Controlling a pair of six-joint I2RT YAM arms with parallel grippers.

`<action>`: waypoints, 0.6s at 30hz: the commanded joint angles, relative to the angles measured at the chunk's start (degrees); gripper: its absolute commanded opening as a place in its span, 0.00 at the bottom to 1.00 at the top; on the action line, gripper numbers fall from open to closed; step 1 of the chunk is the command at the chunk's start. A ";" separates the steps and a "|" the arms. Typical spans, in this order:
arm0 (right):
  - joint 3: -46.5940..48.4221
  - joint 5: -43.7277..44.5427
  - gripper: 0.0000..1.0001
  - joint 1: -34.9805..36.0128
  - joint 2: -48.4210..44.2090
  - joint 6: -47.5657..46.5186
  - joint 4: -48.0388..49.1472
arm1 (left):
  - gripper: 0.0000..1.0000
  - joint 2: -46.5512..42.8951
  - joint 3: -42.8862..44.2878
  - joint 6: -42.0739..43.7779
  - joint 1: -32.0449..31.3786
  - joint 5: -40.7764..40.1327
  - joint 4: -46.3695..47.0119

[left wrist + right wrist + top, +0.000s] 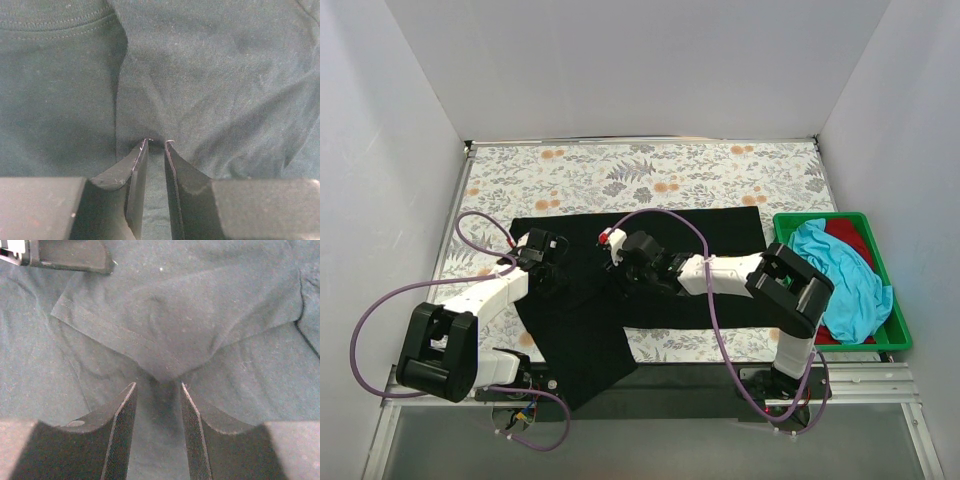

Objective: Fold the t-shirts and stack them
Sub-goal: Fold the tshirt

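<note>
I find the large black knit t-shirt point(720, 230) spread on the floral-printed table point(650, 175), mid-frame in the overhead view. Its long axis runs left to right. One flap breaks off diagonally toward the lower left and overhangs the near edge. The cloth is matte, fine-knit and lightly linted. A stitched collar band shows at upper left of the left wrist view, and a double-stitched sleeve hem crosses the right wrist view.

Left gripper point(156, 145): jaws narrow, nipping a raised ridge of the cloth.

Right gripper point(157, 386): jaws wider, with a gathered point of the sleeve just ahead of the open fingertips, not yet pinched, and creases fanning out.

At right, a rectangular green plastic tray point(790, 217) holds a crumpled turquoise t-shirt point(840, 280) lying over a red t-shirt point(855, 235).
</note>
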 commanded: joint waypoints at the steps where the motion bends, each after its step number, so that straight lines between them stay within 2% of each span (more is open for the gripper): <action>1: 1.57 1.68 0.40 0.62 1.11 0.96 3.41 | 0.21 -0.08 -0.44 -0.36 -0.18 -1.65 0.59; 7: 1.48 5.64 0.38 0.80 2.43 2.02 3.58 | 0.21 -0.17 -0.62 -0.45 -0.18 -2.18 0.50; 10: 1.48 6.60 0.34 0.89 3.04 2.55 4.28 | 0.21 -0.17 -0.62 -0.62 -0.18 -2.53 0.24; 13: 1.31 7.31 0.21 0.89 2.78 2.46 4.72 | 0.21 -0.26 -0.62 -0.71 -0.18 -2.79 0.06; 14: 1.22 7.31 0.14 0.89 2.60 2.20 4.72 | 0.21 -0.34 -0.71 -0.71 -0.18 -2.88 -0.02; 17: 0.78 7.31 0.03 0.89 1.38 1.41 4.72 | 0.21 -0.52 -0.62 -0.80 -0.18 -3.32 -0.29; 18: 0.34 7.31 0.01 0.89 0.59 1.23 4.64 | 0.21 -0.61 -0.62 -0.80 -0.18 -3.41 -0.38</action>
